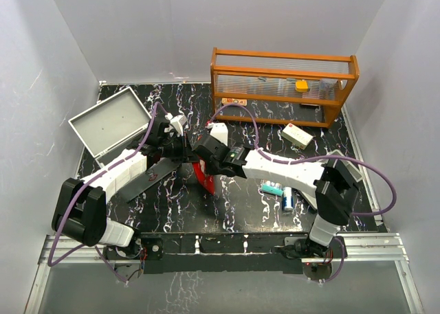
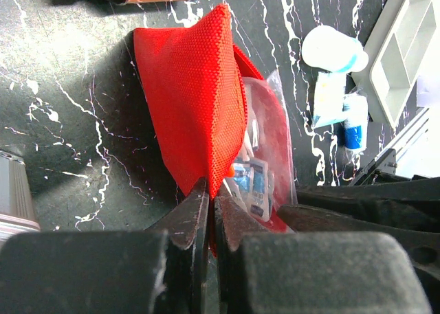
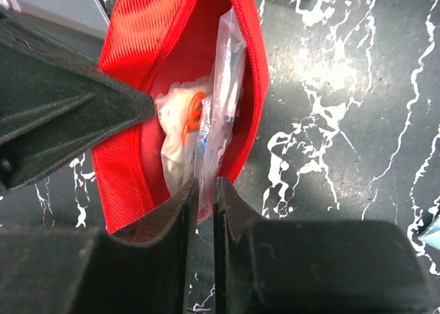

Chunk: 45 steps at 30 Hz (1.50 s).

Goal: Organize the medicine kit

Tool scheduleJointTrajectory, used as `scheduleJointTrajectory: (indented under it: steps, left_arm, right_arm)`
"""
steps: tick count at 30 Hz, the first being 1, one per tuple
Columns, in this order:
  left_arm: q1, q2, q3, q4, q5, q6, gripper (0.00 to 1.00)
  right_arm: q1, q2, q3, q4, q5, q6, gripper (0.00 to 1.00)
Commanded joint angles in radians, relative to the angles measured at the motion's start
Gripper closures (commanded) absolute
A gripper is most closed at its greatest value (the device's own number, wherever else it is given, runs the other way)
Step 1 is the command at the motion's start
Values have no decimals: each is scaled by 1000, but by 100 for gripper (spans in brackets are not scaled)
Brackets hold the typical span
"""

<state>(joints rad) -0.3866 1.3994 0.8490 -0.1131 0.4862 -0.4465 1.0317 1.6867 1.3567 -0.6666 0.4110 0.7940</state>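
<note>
At frame bottom, the left gripper (image 2: 212, 205) pinches the red pouch (image 2: 189, 87) by its fabric edge. The right gripper (image 3: 205, 190) is closing on a clear packet (image 3: 225, 87) inside the pouch.

No label or text anywhere is legible.

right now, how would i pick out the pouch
On the black table, look at the middle. The pouch sits there, with the left gripper pinching it. It is the only red fabric thing, with a clear bag in its mouth.
</note>
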Motion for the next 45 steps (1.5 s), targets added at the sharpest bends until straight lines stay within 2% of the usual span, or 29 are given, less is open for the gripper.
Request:
scheduleJointTrajectory:
  steps: [1,5,10,15,20,24,26,29,32,37,45]
  left_arm:
    - [-3,-4,9,3,15,0,100]
    - [-3,-4,9,4,15,0,100]
    - [-3,-4,7,6,17,-1,100]
    - [-3,-4,6,10,23,-4,100]
    - [-3,-3,2,26,44,-12,100]
    - [-3,-6,3,20,40,-8,100]
    - [-3,-7,3,20,39,-6,100]
    - [-3,-8,2,20,38,-7,100]
    - [-3,-8,3,20,37,-6,100]
    - [-3,-5,7,15,37,-3,100]
    - [-3,-1,10,13,37,-1,100]
  right_arm:
    - [1,1,25,18,-76,-9,91]
    - [1,-1,5,83,-103,-42,100]
    - [8,61,40,80,-85,-90,100]
    - [12,125,68,40,-18,-70,100]
    - [13,128,43,80,-11,-66,100]
    - [13,66,31,103,-17,-57,100]
    - [13,10,24,110,12,-49,93]
    - [11,-42,19,90,83,-28,75]
    - [8,-54,19,58,134,-12,67]
    - [-10,-17,36,53,131,-12,64]
    - [-34,100,88,78,136,-49,67]
